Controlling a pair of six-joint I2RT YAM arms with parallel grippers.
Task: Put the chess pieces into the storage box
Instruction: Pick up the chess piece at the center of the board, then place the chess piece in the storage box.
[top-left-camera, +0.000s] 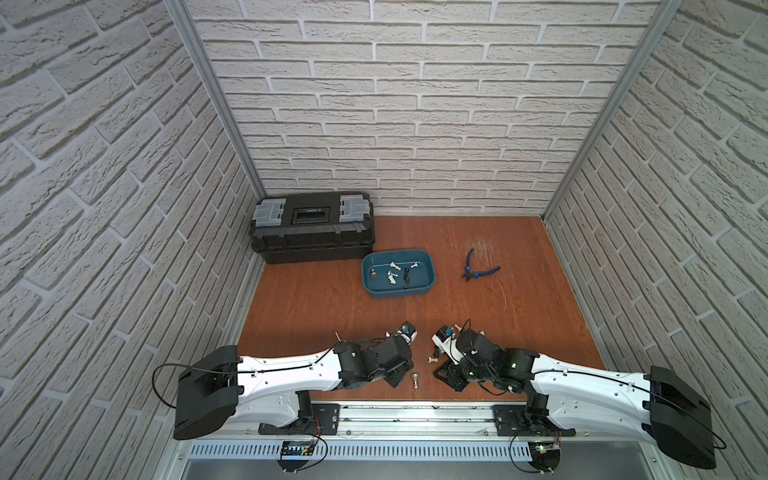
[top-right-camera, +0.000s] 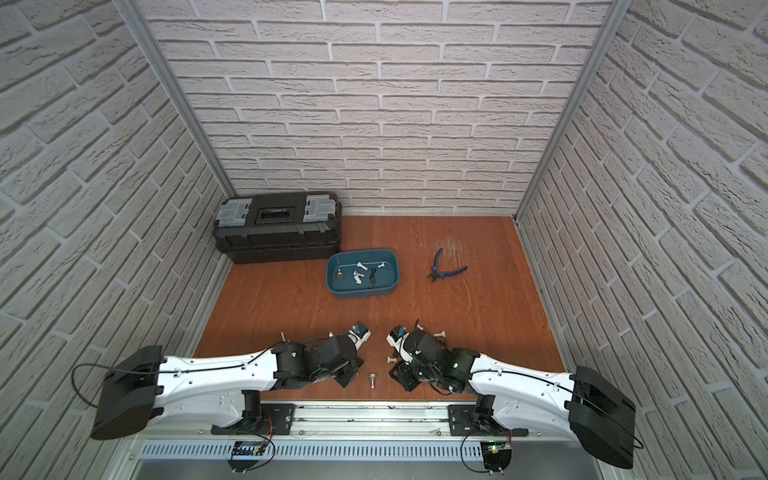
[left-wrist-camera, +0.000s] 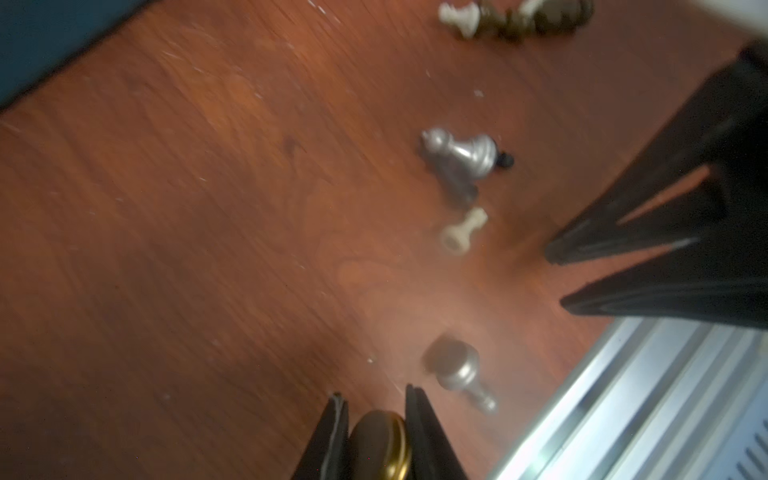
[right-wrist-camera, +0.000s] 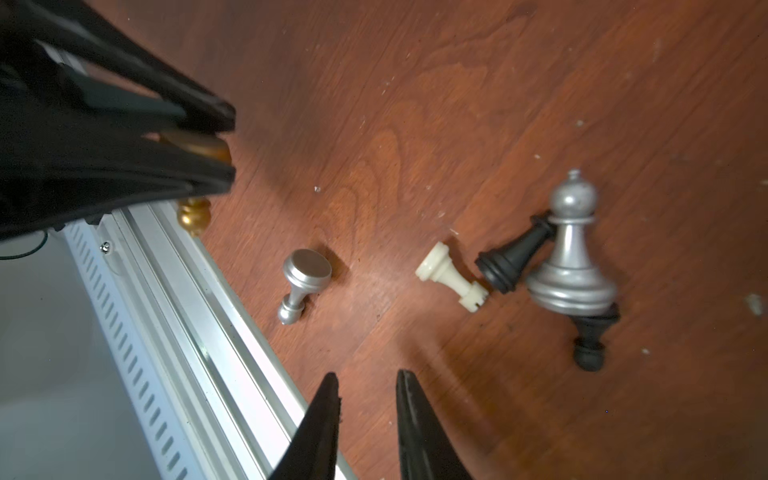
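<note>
So my left pincer is clamped tight on a gold piece, gripping it across the round base, and the knobby head pokes out past the fingers in the right wrist view; my right pincer is only open a crack with nothing in the gap, hanging just over the wooden table near the front rail. Between the two of them a silver pawn lies on its side close to that rail; a bit further out there's a white rook tipped over, almost touching a black pawn; that one leans against a silver bishop, and a second black piece sticks out from under the bishop's base; can't tell if the bishop is fully upright or propped. The storage box sits mid-table, well apart from both pincers, just beside the front corner of the black toolbox; a handful of chess pieces are lying in it, mostly white, a couple dark. The blue-handled pliers are off to the right of the box.
</note>
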